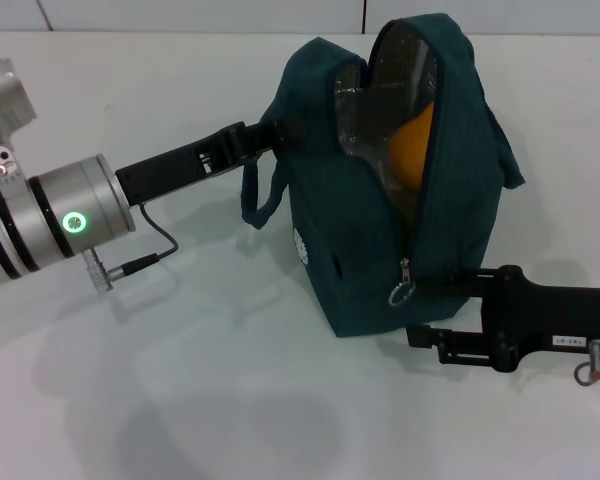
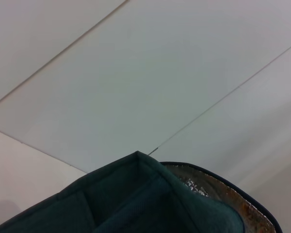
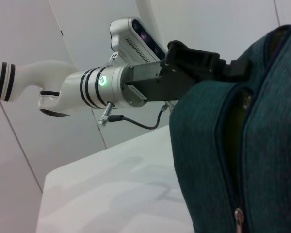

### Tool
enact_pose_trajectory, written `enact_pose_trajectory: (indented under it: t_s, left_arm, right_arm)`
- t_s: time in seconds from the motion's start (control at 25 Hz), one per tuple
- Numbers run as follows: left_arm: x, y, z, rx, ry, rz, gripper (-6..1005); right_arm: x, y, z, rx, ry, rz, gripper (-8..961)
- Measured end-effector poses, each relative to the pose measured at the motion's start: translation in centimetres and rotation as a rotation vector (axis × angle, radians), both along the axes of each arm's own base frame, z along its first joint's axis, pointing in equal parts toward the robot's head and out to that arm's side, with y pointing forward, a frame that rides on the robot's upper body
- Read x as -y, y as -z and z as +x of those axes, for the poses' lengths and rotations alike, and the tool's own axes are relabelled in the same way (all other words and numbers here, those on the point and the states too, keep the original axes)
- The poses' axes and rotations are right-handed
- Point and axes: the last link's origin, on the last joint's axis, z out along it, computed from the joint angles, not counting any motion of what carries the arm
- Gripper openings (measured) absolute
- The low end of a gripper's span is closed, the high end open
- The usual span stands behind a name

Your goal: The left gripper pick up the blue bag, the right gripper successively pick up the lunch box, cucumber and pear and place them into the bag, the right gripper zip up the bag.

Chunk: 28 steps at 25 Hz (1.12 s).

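Note:
The blue bag (image 1: 380, 230) stands upright on the white table, its zip undone and its mouth gaping at the top. The orange pear (image 1: 415, 150) shows inside against the silver lining. My left gripper (image 1: 268, 135) is shut on the bag's upper left edge by a handle; the right wrist view also shows this left gripper (image 3: 218, 65) on the bag (image 3: 208, 145). Low at the bag's front right, my right gripper (image 1: 415, 310) is open, its upper finger just beside the ring zipper pull (image 1: 401, 292). The lunch box and cucumber are hidden.
White table (image 1: 180, 400) stretches in front and to the left of the bag. A black cable (image 1: 155, 245) loops from the left wrist. The left wrist view shows only the bag's rim (image 2: 136, 194) and pale wall panels.

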Motion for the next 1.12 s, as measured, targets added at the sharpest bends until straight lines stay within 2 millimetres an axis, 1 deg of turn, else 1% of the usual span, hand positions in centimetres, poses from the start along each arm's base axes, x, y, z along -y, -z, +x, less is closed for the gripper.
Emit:
enact_pose_trajectory:
  t_s: [0.6, 1.12]
  left_arm:
    - [-0.2, -0.1, 0.1, -0.003, 0.007, 0.002, 42]
    - [0.0, -0.1, -0.1, -0.004, 0.001, 0.002, 41]
  right_arm:
    - [-0.4, 2.0, -1.5, 0.013, -0.04, 0.01, 633]
    - [-0.5, 2.2, -1.5, 0.016, -0.043, 0.019, 634]
